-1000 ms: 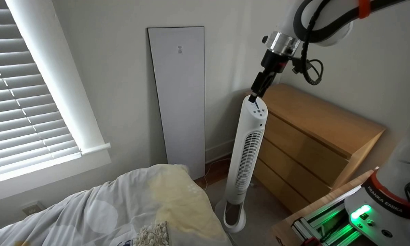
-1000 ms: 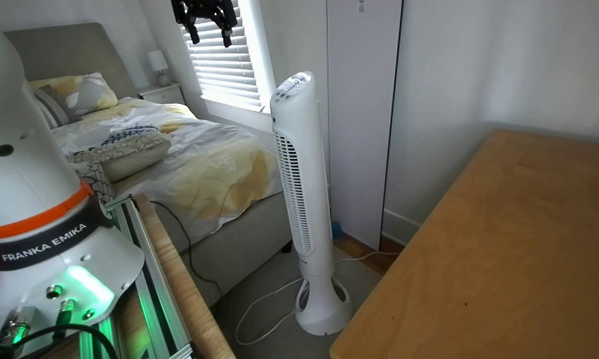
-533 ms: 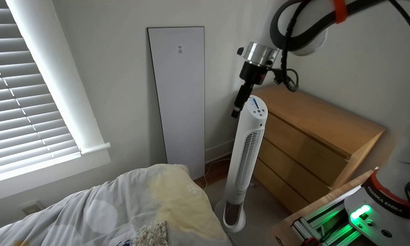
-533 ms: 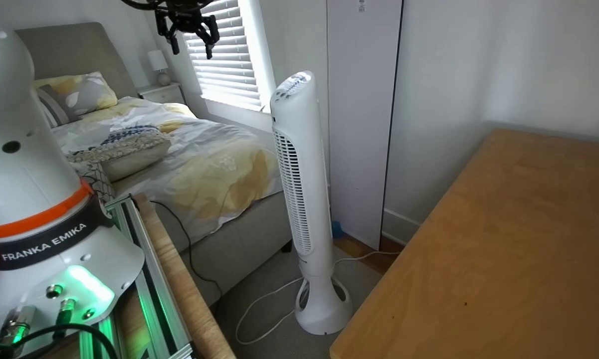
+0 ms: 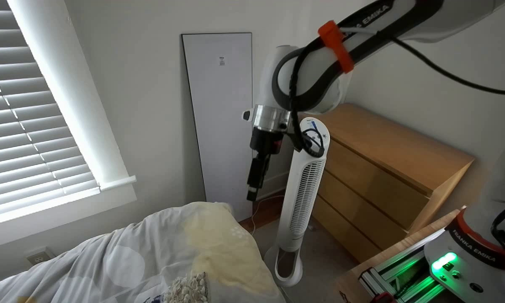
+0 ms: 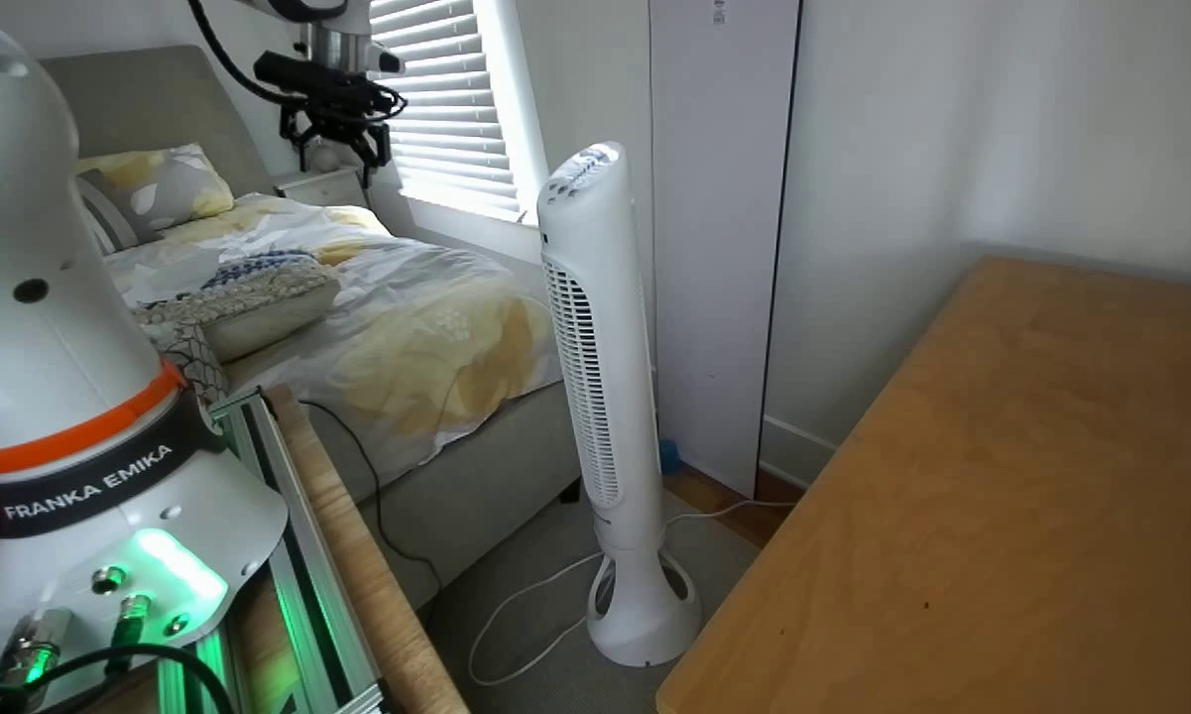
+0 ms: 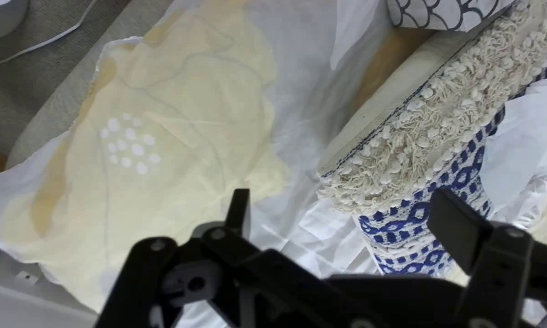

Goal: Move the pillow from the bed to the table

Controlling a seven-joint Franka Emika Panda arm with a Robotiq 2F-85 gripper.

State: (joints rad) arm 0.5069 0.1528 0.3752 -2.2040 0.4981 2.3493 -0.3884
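The pillow (image 6: 258, 283) lies on the bed (image 6: 436, 377), its cream knit and navy-and-white woven areas showing. An exterior view shows only its shaggy corner (image 5: 189, 288) at the bottom edge. In the wrist view the pillow (image 7: 405, 146) is at right, partly covered by one finger. The bed's yellow-and-white cover (image 7: 177, 123) fills the left. My gripper (image 7: 341, 205) is open, fingers wide apart, nothing between them. It hangs above the bed in both exterior views (image 5: 252, 195) (image 6: 334, 171), apart from the pillow. The table, a tan chest of drawers (image 5: 399, 143), also shows its top (image 6: 1002, 476).
A tall white tower fan (image 5: 305, 189) stands between bed and table, close behind the arm in that view; it also shows in an exterior view (image 6: 605, 397). A white panel (image 5: 220, 126) leans on the wall. A scallop-patterned item (image 7: 437, 13) touches the pillow's side.
The arm has swung away from the table, past the fan and over the bed, and the gripper has come lower. It stays open. The pillow has not moved.
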